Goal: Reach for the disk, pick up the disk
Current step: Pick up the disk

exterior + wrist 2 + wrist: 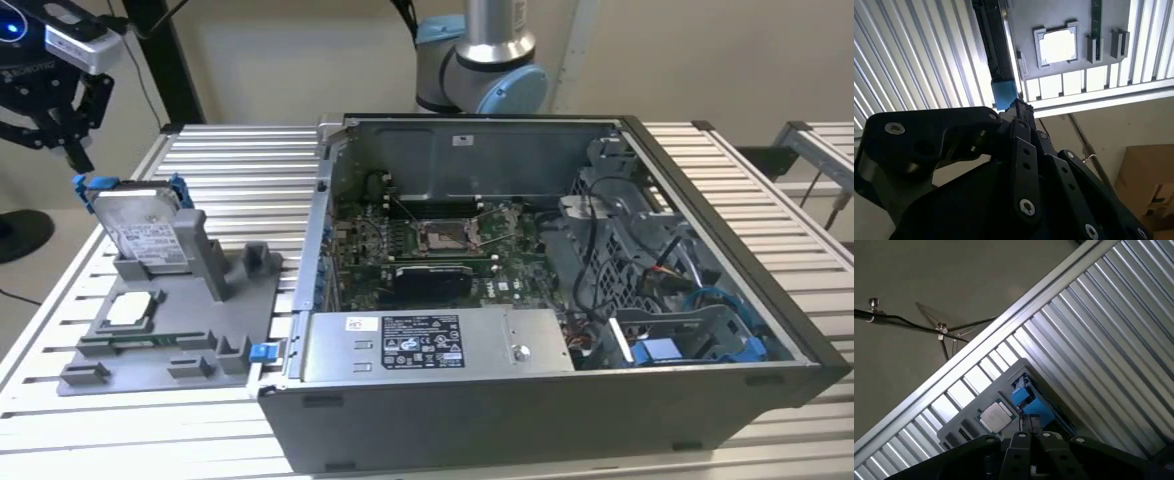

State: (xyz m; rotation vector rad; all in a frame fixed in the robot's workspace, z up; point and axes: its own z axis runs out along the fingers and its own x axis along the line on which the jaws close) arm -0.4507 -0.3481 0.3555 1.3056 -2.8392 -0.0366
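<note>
The disk (140,235) stands on edge in a grey holder (200,340) at the exterior view's left, silver with a white label and blue rails. My gripper (80,160) hangs just above its upper corner, fingers together with nothing between them. In both wrist views the fingertips point at the blue rail end of the disk (1004,95) (1029,402). The gripper (1019,106) (1030,422) is very close to that rail; I cannot tell whether they touch.
A small square chip (130,310) (1057,46) (995,416) lies in the holder's flat front part. An open computer case (534,400) takes up the middle and right of the slatted metal table (240,150). The arm's base (487,70) rises behind the case.
</note>
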